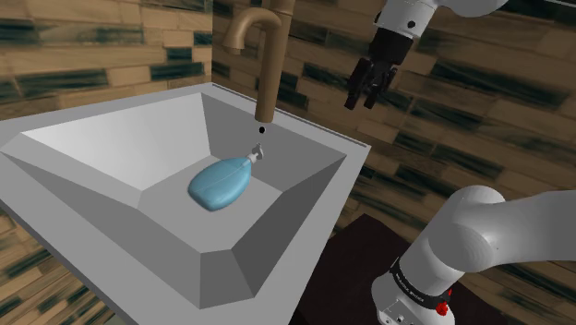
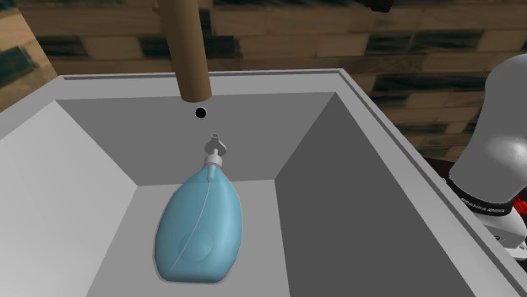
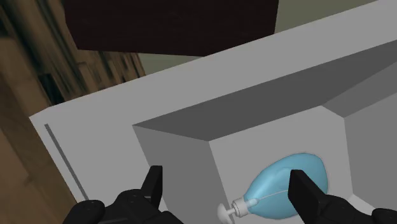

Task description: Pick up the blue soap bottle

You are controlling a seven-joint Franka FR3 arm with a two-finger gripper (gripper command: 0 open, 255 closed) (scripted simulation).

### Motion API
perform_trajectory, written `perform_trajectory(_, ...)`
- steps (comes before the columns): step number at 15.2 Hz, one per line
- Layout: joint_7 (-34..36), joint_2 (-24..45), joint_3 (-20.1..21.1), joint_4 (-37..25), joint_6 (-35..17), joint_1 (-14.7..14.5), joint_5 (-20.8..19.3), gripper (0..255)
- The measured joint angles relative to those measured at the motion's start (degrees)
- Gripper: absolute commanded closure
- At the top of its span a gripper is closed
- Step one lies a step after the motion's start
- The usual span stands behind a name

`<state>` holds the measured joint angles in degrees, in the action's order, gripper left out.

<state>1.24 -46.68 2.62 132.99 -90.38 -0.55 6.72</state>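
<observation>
Grey sink [image 1: 305,198], blue soap bottle [image 1: 220,182] inside — tool [image 1: 362,100] splayed.

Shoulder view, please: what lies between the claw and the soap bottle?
In that view, the rim and inner wall of the grey sink separate claw from bottle.

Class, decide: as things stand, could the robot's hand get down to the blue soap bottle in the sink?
Probably yes. The open hand hangs high beside the sink; the bottle lies uncovered on its floor. Only the tap, over the bottle's pump end, may crowd the approach.
</observation>
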Motion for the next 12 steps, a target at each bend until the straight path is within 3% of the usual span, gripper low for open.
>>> perform_trajectory(3,0.5,1.5,1.2,0.6,-2.4,-0.1,-0.2,0)
perform_trajectory(12,5.0,15.2,9.0,2.0,-19.6,0.7,-4.4,0)
